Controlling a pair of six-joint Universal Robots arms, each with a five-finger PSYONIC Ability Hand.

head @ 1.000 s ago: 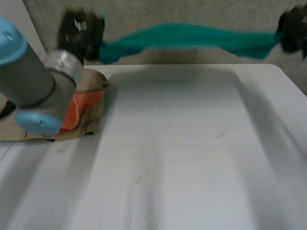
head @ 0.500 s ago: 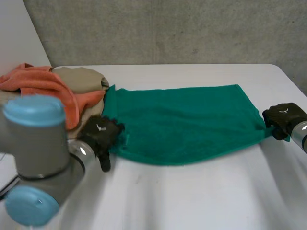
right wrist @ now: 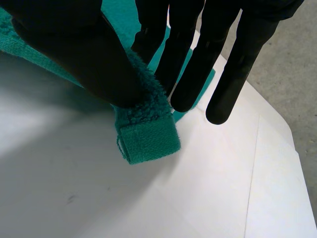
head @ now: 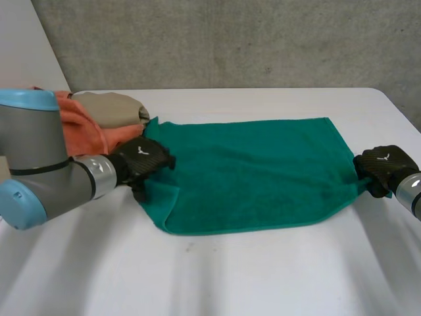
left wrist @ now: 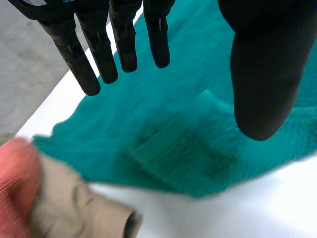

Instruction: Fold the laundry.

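- Green towel [head: 250, 174] lies spread across the middle of the counter [head: 263, 283], long side running 9 to 3 o'clock.
- Left robot hand [head: 146, 161] sits at the towel's 9 o'clock edge. Its wrist view shows the fingers [left wrist: 124, 44] straight and spread, thumb apart, nothing held.
- Right robot hand [head: 381, 170] is at the towel's corner near 4 o'clock, thumb and fingers pinched on the hemmed tip [right wrist: 148, 136].
- Risk 1: only one end is held. If the right side pulls or lifts now, I'd expect the free end to drag and skew the towel.
- Risk 2: that pinch looks to be on the very tip of the corner, so a quick lift could slip it out.
- Risk 3: the towel's 9 o'clock end lies just beside the laundry pile at 10 o'clock, orange cloth [head: 92, 128] and beige cloth [head: 112, 106]. A sloppy left regrasp could snag those as well.
- Risk 4: the corner near 7 o'clock is folded over on top of the towel, and there's a small lump in the cloth under the left palm. Fold over that and the edges likely won't line up.
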